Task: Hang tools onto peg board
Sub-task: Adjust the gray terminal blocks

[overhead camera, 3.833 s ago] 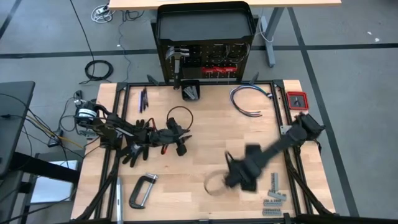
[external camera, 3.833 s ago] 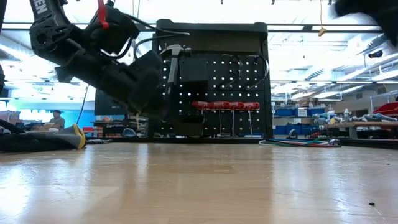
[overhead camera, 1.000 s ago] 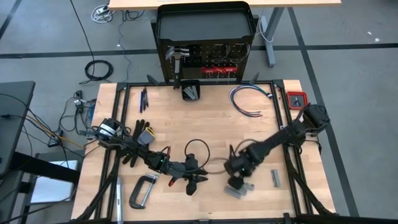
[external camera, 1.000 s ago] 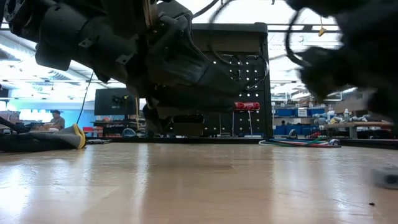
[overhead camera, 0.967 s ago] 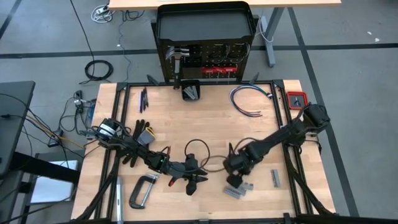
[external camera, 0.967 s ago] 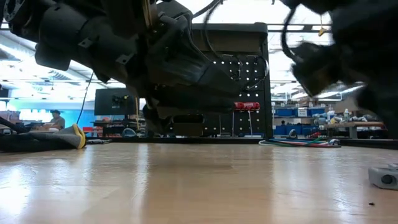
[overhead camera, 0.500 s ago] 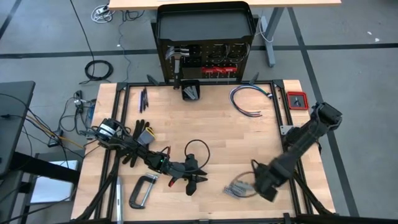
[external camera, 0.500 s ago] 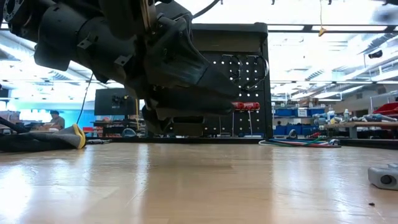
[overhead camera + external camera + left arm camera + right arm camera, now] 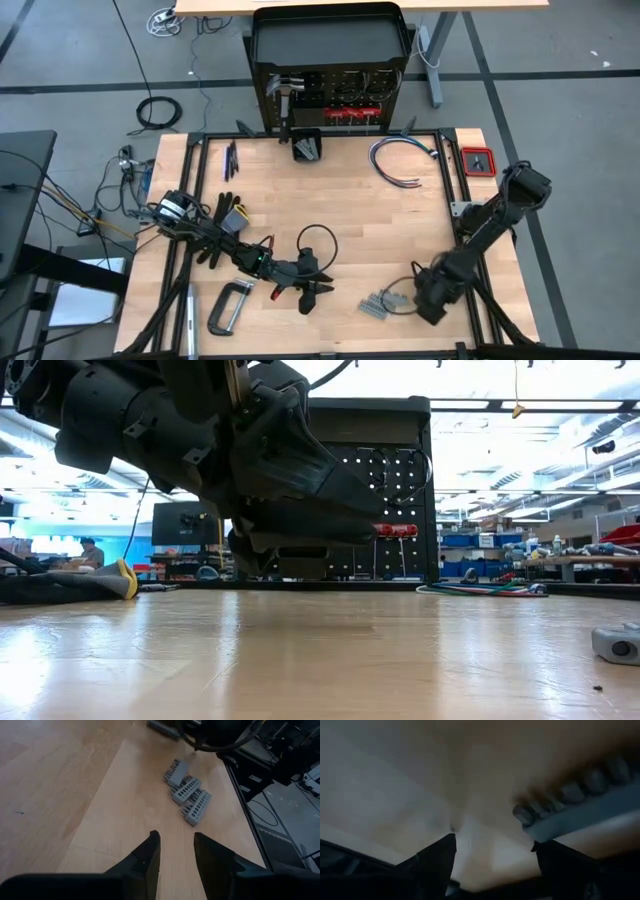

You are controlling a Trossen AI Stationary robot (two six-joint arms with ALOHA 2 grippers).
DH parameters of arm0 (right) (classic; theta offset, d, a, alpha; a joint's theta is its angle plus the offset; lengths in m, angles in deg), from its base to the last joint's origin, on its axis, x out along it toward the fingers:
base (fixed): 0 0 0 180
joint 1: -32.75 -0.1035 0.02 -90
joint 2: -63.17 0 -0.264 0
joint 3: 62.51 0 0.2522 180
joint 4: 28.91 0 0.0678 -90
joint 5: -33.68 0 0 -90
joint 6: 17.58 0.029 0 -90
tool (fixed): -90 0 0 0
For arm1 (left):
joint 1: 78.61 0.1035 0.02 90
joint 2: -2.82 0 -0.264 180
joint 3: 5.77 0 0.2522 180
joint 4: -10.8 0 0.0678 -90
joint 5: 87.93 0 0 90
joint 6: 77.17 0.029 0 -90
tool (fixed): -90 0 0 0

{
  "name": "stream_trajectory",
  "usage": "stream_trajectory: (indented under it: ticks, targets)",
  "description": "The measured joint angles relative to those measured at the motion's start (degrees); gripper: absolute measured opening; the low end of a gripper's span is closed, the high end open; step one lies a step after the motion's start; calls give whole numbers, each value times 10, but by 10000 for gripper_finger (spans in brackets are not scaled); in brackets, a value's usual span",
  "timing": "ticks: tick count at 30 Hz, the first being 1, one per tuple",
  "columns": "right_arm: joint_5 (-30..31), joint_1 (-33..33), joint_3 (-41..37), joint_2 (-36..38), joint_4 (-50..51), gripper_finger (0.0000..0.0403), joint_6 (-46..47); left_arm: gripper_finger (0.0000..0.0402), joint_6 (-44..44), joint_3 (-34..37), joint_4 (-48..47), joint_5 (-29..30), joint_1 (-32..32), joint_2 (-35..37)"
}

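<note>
My right gripper [image 9: 414,299] is open and low over the table near its front right. It stands just right of a cluster of grey metal pieces [image 9: 383,304] that lie flat on the wood. One piece [image 9: 580,805] shows close beside one finger; I cannot tell whether they touch. My left gripper [image 9: 320,290] is open and empty left of the pieces [image 9: 187,795], pointing at them. A grey C-clamp [image 9: 229,305] lies at the front left. The peg board [image 9: 330,100] stands at the far edge, with a hammer [image 9: 285,92] and red-handled drivers [image 9: 352,112] hanging on it.
A small black box [image 9: 307,146] stands before the peg board, and a cable bundle [image 9: 402,160] and a red item [image 9: 478,160] lie at the far right. A black glove [image 9: 222,215] and thin dark tools [image 9: 230,158] lie on the left. Bare wood lies in the middle.
My right gripper has gone from above the grey pieces toward the table's right and near edges and down, and now sits low beside them. Several grey pieces now lie farther left on the table.
</note>
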Motion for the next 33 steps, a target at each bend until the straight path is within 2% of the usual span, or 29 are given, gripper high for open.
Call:
stream_trajectory:
  ticks: [6,10,13,17,21,23,27,30,33]
  targets:
    - [39,151,11,2,19,267,-170,125,8,-1,1,7,1,0]
    - [131,233,59,0,45,265,-302,125,14,-2,11,11,4,0]
    - [186,252,110,1,94,266,-364,125,15,-2,8,12,5,0]
    - [250,222,181,1,176,266,-405,125,15,-2,1,12,5,0]
    - [288,150,229,2,283,266,-383,125,15,-2,-4,14,5,0]
    - [279,106,238,2,344,266,-356,125,19,-2,-7,14,5,0]
    - [189,45,230,2,422,266,-267,125,24,-2,-8,14,5,0]
    - [165,33,212,2,418,266,-179,125,24,-2,-8,14,5,0]
    - [166,23,194,2,411,266,-198,125,13,-2,-7,17,5,0]
